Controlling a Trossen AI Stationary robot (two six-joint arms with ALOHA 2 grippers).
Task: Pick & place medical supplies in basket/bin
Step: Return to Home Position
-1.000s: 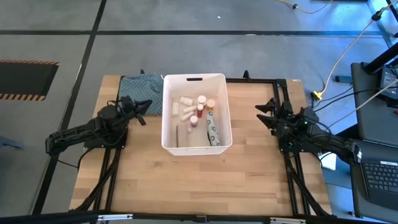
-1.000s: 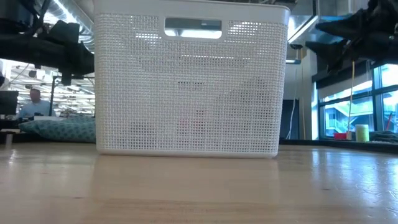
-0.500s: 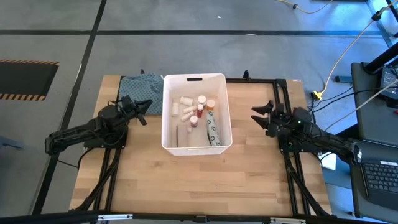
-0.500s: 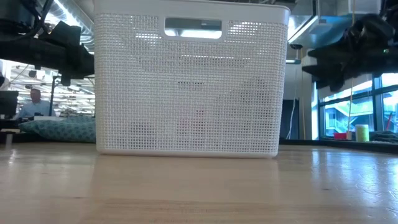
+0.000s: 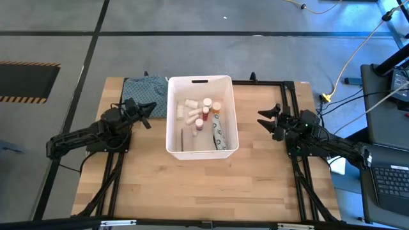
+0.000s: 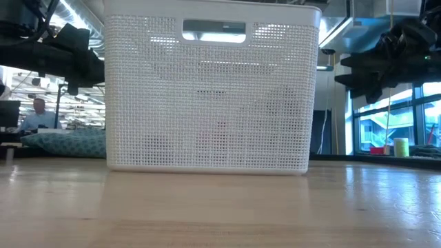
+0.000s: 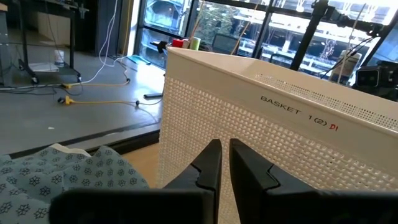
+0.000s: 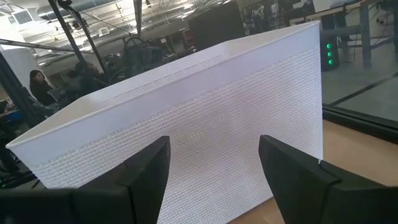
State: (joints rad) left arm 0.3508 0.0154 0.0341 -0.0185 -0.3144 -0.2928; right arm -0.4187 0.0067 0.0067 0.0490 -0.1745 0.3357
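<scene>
Now both arms hang clear of the basket (image 5: 170,118), which sits on the desk (image 5: 192,185) between them, its handle slot (image 5: 199,80) at the far short end. The left tool (image 5: 148,110) hovers just beside the basket's left wall, over the edge of the patterned cloth (image 5: 144,89). In its wrist view we see its fingers (image 7: 210,165) drawn narrow, nearly touching, with nothing between them. The right tool (image 5: 267,115) is near the right wall but apart from it, its fingers (image 8: 149,171) spread wide and empty.

The medical supplies (image 5: 192,115) we can make out all lie inside the basket. The white rolls (image 5: 190,102) are toward the far half, the small bottles (image 5: 206,115) with red and orange caps are beside them, and a grey-patterned packet (image 5: 219,135) lies along the right wall. We cannot pick out a beige roll with certainty.

We judge the sorting finished or close to it, and the step in hand to be parking the arms. If any piece needed lifting again, we would expect the rolls to be light, slightly squashy and apt to roll, so we would close across the middle of the barrel. The bottles look stiff and slick, and a grip on the body below the cap seems safest. The packet should be limp and thin, best pinched at an edge. The basket looks light and rigid, best taken by its rim.
</scene>
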